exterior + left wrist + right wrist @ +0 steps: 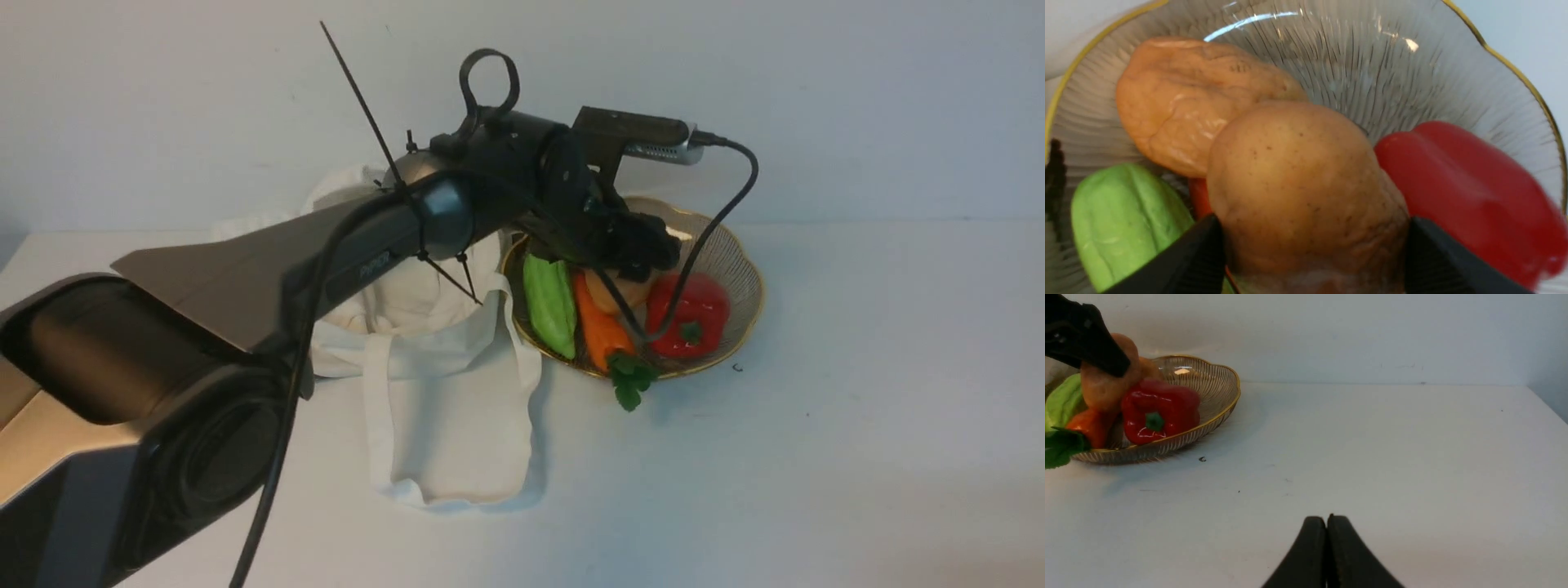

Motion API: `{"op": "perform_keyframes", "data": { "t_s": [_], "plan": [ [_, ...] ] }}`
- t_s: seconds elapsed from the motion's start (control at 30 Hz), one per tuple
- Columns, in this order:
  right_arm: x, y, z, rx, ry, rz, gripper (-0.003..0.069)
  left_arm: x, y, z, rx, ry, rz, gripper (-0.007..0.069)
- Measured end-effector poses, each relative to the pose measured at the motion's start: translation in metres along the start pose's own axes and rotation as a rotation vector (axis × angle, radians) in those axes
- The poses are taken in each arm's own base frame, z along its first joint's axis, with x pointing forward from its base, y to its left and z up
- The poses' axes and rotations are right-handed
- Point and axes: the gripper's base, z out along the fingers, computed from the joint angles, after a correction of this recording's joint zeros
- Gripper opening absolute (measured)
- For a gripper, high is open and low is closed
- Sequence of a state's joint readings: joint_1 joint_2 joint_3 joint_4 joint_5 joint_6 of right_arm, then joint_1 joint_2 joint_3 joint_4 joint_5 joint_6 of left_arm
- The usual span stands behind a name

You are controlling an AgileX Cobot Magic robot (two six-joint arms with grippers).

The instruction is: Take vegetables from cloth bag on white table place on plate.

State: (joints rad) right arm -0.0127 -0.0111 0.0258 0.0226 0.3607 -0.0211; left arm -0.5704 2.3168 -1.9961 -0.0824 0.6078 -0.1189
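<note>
Potato (1306, 192) is inside the plate (735, 261) but not yet released: the left fingers (1192, 257) are clamped on its two sides, spread about as wide as the potato. It sits low among the other vegetables, just in front of a second potato (1184, 102), with the red pepper (1461, 196) close on one side and a green vegetable (1126, 216) on the other. The right wrist view shows it just above the carrot (602, 327); whether it already rests on anything I cannot tell.

The task looks nearly done. Four vegetables already lie in the plate, and this potato needs only to be let go. The cloth bag (441, 408) lies slack on the desk (857, 425) beside the plate, its front part flat. The left arm hides its bunched rear part, so I cannot say whether anything is left inside.

What remains, as I judge it, is to part the left fingers, lift clear without nudging the pepper, and check the bag.

The right fingers (1316, 547) are pressed together, holding nothing, above bare desk well apart from the plate.
</note>
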Motion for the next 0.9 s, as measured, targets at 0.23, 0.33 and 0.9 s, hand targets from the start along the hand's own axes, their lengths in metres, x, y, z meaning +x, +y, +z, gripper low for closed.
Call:
{"op": "perform_keyframes", "data": {
  "t_s": [0.23, 0.33, 0.9],
  "plan": [
    [0.0, 0.0, 0.0, 0.0, 0.0, 0.0, -0.0015, -0.009, -0.006, -0.018, 0.037, -0.017, -0.042, 0.0601],
    [0.0, 0.0, 0.0, 0.0, 0.0, 0.0, -0.0015, -0.018, -0.009, -0.035, 0.047, -0.042, -0.043, 0.0608],
    [0.0, 0.0, 0.0, 0.0, 0.0, 0.0, -0.0015, -0.042, -0.022, -0.264, 0.024, -0.035, 0.185, 0.0126]
  ]
}}
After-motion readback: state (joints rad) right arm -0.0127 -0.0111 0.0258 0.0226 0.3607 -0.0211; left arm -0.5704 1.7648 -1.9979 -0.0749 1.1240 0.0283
